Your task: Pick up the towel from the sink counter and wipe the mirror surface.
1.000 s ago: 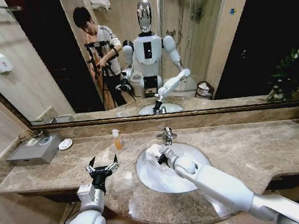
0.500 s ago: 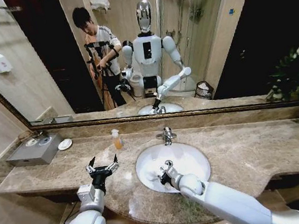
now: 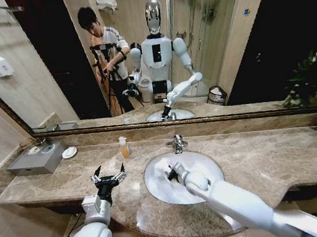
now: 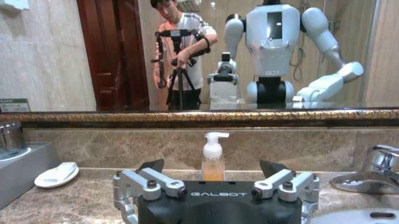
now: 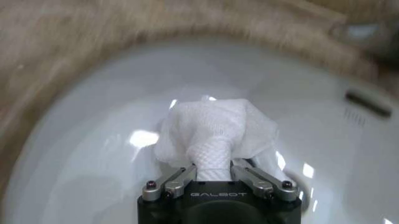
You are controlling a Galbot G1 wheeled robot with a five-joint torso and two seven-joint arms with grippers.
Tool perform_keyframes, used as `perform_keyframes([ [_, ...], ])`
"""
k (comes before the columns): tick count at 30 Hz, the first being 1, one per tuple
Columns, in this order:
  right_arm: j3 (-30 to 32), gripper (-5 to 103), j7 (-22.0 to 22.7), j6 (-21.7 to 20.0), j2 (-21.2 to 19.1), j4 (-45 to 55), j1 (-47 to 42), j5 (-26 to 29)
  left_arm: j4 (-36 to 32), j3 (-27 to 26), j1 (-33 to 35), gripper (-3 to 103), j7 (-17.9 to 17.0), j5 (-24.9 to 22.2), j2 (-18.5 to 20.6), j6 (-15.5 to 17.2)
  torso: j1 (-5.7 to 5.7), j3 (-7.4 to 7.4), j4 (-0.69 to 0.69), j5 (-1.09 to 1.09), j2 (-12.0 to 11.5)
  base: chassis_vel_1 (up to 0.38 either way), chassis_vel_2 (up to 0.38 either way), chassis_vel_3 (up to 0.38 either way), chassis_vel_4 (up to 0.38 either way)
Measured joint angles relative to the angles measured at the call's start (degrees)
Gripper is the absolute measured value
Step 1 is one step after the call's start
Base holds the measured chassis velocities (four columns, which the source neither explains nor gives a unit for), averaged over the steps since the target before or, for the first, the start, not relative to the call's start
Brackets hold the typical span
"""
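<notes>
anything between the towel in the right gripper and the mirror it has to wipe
The right gripper is shut on the towel over the basin. The chrome tap stands at the basin's back rim, directly between the towel and the mirror; the soap bottle stands off to the side. The glass itself looks unobstructed.

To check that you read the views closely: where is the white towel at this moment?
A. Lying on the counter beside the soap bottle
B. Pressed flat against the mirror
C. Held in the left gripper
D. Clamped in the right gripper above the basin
D: the right gripper has its fingers closed on the towel, with the white basin right behind it.
</notes>
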Motion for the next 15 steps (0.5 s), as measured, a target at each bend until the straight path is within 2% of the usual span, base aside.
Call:
perform_keyframes([
  [5, 0.8, 10, 0.4, 0.2, -1.7, 1.8, -1.8, -0.3, 0.0, 0.0, 0.0, 100, 0.0, 0.0, 0.0, 0.0, 0.0, 0.0, 0.03, 0.0, 0.0, 0.0, 0.0, 0.0, 0.0],
  [11, 5.3, 10, 0.3, 0.2, 0.2, -2.3, 1.0, 0.0, 0.0, 0.0, 0.0, 100, 0.0, 0.0, 0.0, 0.0, 0.0, 0.0, 0.05, 0.0, 0.0, 0.0, 0.0, 0.0, 0.0],
  [15, 7.5, 10, 0.1, 0.2, 0.0, -3.9, 1.9, -0.1, 0.0, 0.0, 0.0, 100, 0.0, 0.0, 0.0, 0.0, 0.02, 0.0, 0.05, 0.01, 0.0, 0.0, 0.0, 0.0, 0.0],
])
